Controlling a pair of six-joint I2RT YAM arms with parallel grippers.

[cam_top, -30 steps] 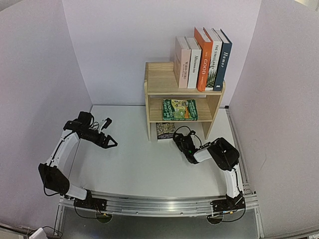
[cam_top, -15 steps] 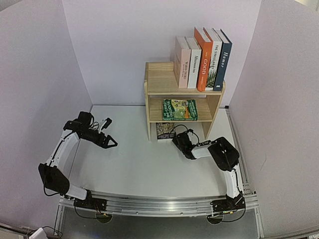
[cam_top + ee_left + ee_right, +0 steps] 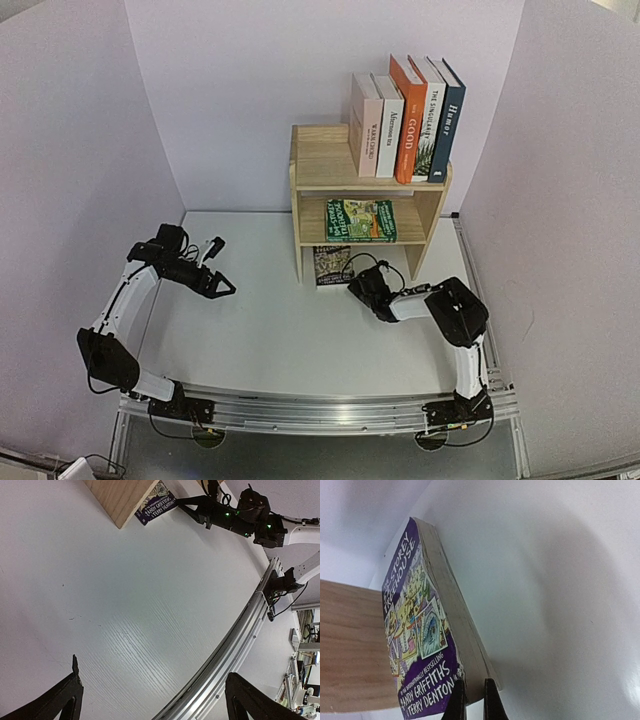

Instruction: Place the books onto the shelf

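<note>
The wooden shelf (image 3: 322,162) stands at the back of the table, with several books (image 3: 405,115) upright on its top tier and a green paperback (image 3: 360,220) flat on the lower tier. A purple paperback (image 3: 330,262) lies on the table under the shelf, also visible in the right wrist view (image 3: 427,630) and the left wrist view (image 3: 157,507). My right gripper (image 3: 353,284) (image 3: 472,702) is shut on that paperback's near corner, pinching its page edge. My left gripper (image 3: 222,268) (image 3: 155,705) hangs open over the left side of the table, holding nothing.
The shelf's wooden side panel (image 3: 122,497) stands just left of the purple paperback. A metal rail (image 3: 235,645) runs along the table's near edge. White walls close in the left, back and right sides.
My right gripper has closed from open onto the purple paperback's corner and pulled back slightly from the shelf. The left arm has not moved.
</note>
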